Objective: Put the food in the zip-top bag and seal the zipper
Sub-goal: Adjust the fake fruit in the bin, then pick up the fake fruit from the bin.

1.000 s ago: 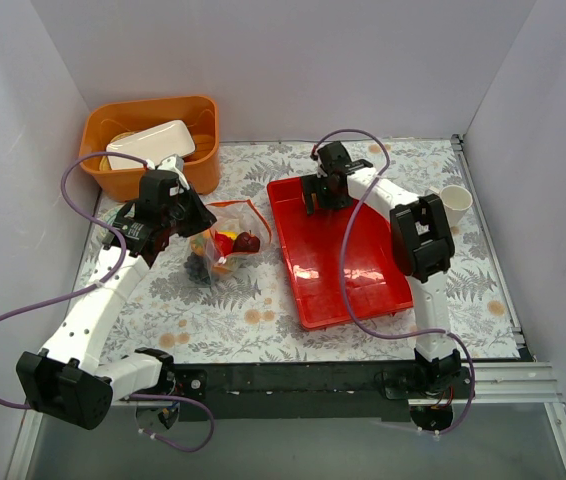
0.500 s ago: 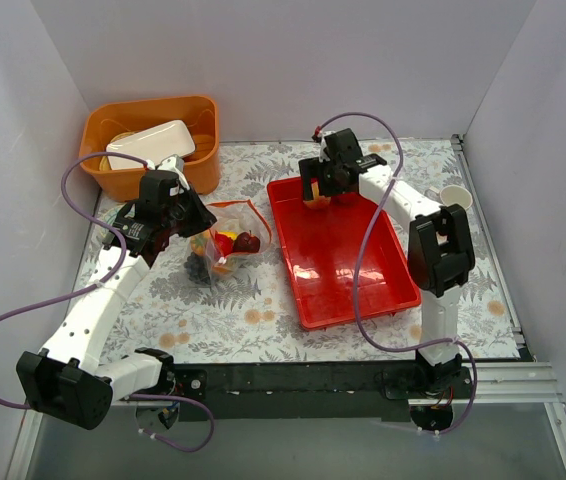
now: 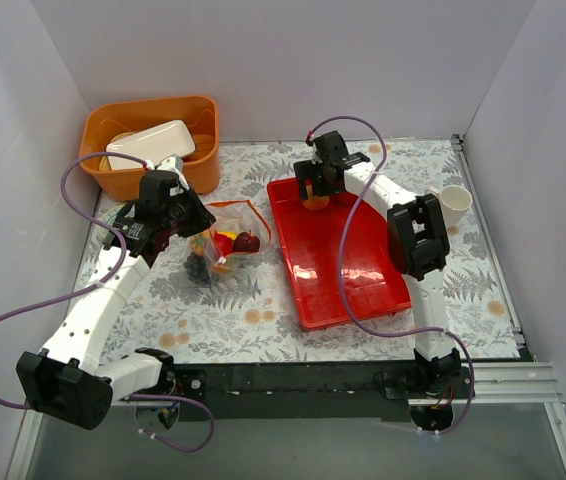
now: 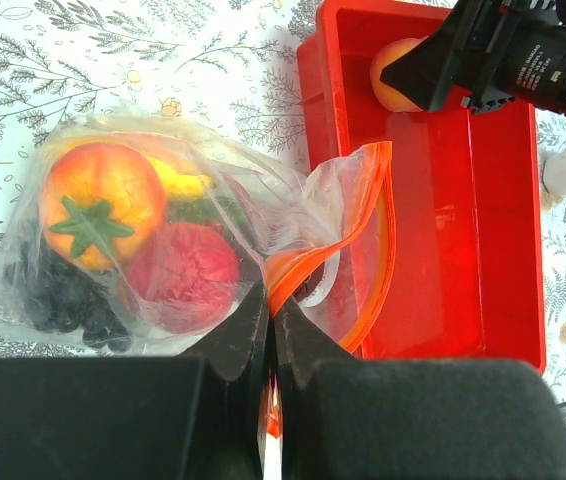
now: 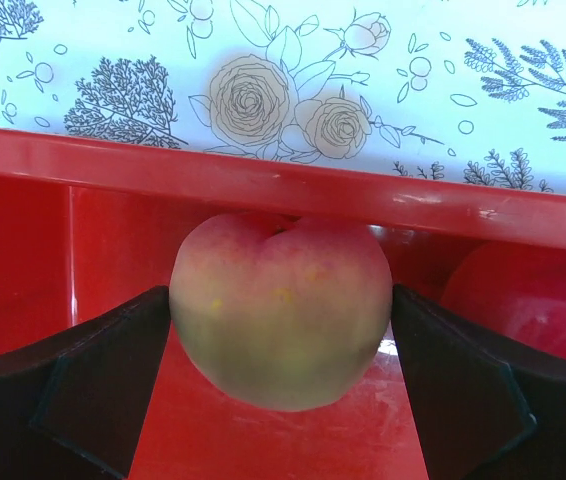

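Note:
The clear zip-top bag (image 3: 225,245) lies left of the red tray (image 3: 348,270) and holds several toy fruits, among them an orange-red one, a red one and dark grapes (image 4: 153,250). My left gripper (image 4: 270,300) is shut on the bag's mouth edge at the orange-red zipper (image 4: 378,240), which curls open toward the tray. My right gripper (image 5: 281,330) is at the tray's far left corner, its fingers (image 5: 93,370) against both sides of the peach-orange ball (image 5: 283,310). The ball also shows in the top view (image 3: 315,200) and in the left wrist view (image 4: 395,75).
An orange bin (image 3: 153,140) with a white container in it stands at the back left. A white cup (image 3: 456,203) stands at the table's right edge. The tray's far wall (image 5: 263,175) is just behind the ball. White walls enclose the table.
My right gripper has shifted a little farther back at the tray's far corner, and the peach-orange ball now shows between its fingers. The left arm and the bag have not moved.

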Controlling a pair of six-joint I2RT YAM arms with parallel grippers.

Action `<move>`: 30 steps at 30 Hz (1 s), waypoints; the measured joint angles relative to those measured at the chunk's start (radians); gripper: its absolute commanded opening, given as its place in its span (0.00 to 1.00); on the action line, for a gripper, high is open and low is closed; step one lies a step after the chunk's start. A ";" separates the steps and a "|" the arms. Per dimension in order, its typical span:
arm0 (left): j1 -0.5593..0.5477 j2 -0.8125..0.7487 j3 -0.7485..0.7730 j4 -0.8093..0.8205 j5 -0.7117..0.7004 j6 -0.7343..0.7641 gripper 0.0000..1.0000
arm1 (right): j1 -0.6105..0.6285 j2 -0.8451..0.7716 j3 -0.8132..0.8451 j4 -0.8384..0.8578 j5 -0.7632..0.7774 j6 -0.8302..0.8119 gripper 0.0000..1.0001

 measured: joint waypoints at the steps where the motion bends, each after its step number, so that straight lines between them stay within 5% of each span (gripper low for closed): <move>1: 0.000 0.000 0.000 0.000 0.000 0.000 0.00 | 0.000 0.003 0.000 -0.001 0.001 0.000 0.92; 8: 0.000 -0.001 0.000 0.000 -0.001 0.001 0.00 | 0.000 -0.016 -0.039 0.020 -0.003 0.002 0.68; 13: 0.000 -0.001 0.000 0.000 0.000 0.001 0.00 | 0.000 -0.089 -0.139 0.015 -0.030 0.002 0.67; 30: 0.000 -0.001 -0.013 0.008 0.013 -0.001 0.00 | 0.069 -0.372 -0.482 0.005 -0.132 0.014 0.94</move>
